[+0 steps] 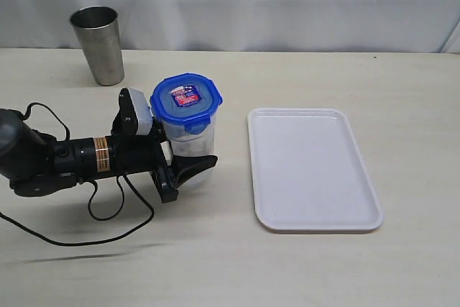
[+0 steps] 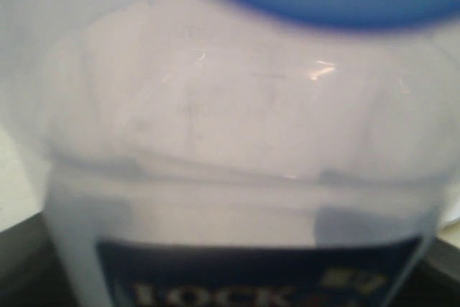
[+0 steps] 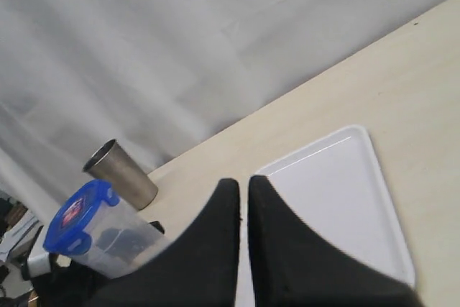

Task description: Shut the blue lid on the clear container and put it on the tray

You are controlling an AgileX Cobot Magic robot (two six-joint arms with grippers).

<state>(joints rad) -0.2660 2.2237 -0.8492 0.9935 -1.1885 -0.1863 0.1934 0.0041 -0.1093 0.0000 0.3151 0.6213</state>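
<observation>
1. Exterior: the bright blue plastic lid (image 1: pixel 186 101) sits on the tall clear plastic container (image 1: pixel 188 140), left of the flat white plastic tray (image 1: pixel 313 170). The left end effector (image 1: pixel 188 163) pinches its base.
2. Left wrist: the container wall, blurred, fills everything.
3. Right wrist: the right end effector (image 3: pixel 243 199) is pressed together and empty; the tray transfer remains.

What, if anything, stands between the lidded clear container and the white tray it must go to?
Nothing visible does. Only bare table lies between the clear container, held in the left tool with the blue lid on it, and the tray. The steel cup stands farther back, off that path.
</observation>
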